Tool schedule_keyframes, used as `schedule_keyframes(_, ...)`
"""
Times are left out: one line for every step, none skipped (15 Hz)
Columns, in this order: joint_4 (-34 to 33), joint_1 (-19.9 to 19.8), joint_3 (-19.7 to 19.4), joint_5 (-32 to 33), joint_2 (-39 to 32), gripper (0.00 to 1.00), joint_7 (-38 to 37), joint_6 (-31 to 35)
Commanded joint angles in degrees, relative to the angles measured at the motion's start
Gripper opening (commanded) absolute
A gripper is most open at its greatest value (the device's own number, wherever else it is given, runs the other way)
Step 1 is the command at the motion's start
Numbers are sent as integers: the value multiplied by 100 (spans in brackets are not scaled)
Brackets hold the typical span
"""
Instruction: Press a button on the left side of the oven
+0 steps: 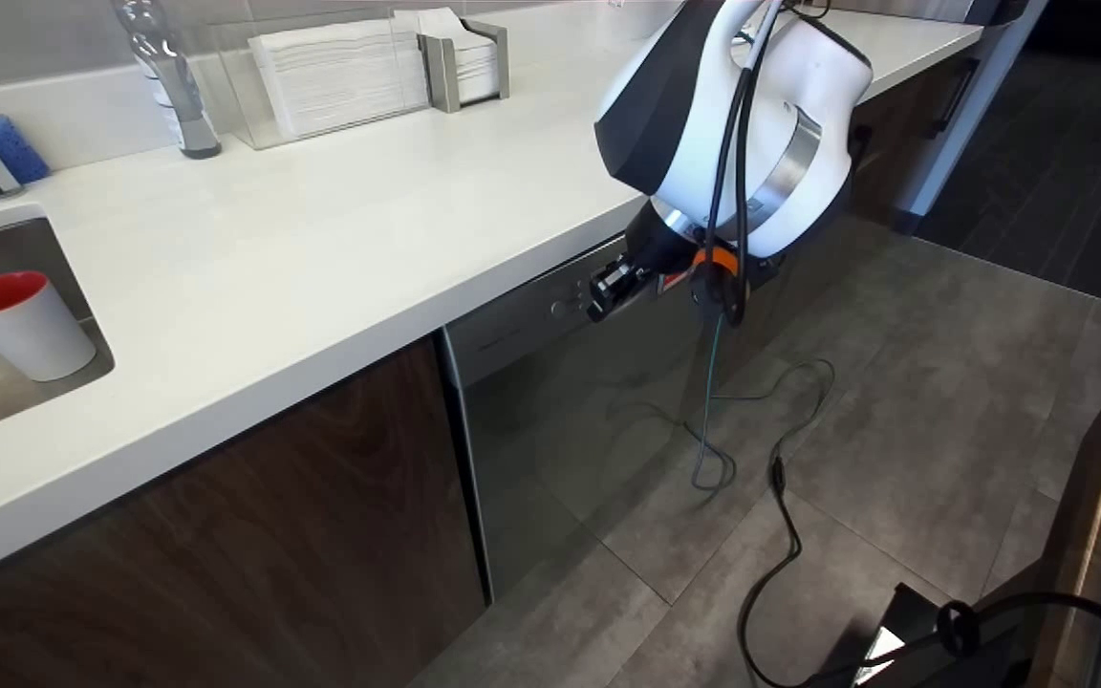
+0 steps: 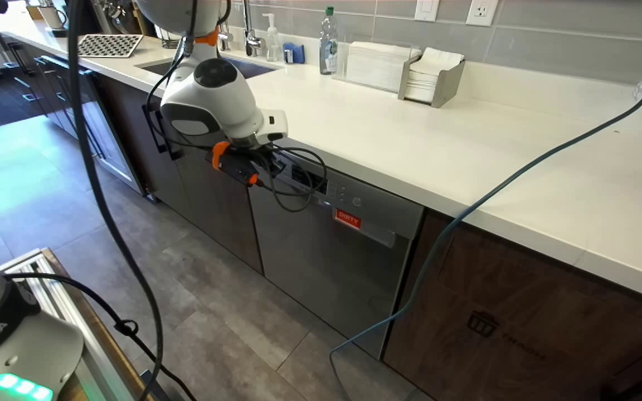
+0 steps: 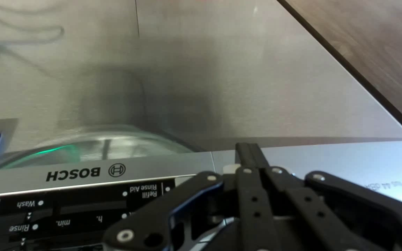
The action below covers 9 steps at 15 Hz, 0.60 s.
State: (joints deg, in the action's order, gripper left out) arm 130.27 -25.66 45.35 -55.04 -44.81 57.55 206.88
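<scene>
Along the white counter, in an exterior view, we meet at the left a blue sponge by the back edge, then the sink, cut between the back and front edges, with a white, red-lined cup inside. A brown wood cabinet runs under the front edge here. Along the back edge follow a clear bottle, white towels and a steel holder of napkins. Right of the cabinet, directly beneath the front edge, we find the dishwasher, its front brushed grey; in the wrist view its dark strip reads Wash and Rinse, upside down. A round button shows near its top. Just right of that button, lower than the front edge, is the claw, its two fingers pressed together; we cannot tell whether they touch the dishwasher. Farther right, a red sign on the dishwasher reads DIRTY. Last come the white arm, above the claw, and a black cable on the floor.
</scene>
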Motion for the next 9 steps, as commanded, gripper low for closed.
schedule_keyframes(38, -163, 136, 226, -115, 0, -90, 141)
schedule_keyframes(32, -172, 143, 236, -120, 0, -91, 147)
schedule_keyframes(25, -179, 149, 243, -127, 0, -90, 145)
schedule_keyframes(19, -182, 152, 250, -134, 0, -88, 147)
schedule_keyframes(16, -182, 153, 250, -137, 0, -86, 145)
schedule_keyframes(8, -182, 151, 256, -146, 0, -84, 138)
schedule_keyframes(4, -179, 145, 260, -149, 0, -82, 136)
schedule_keyframes(-4, -180, 142, 272, -162, 0, -82, 136)
schedule_keyframes(-6, -182, 141, 277, -166, 0, -83, 134)
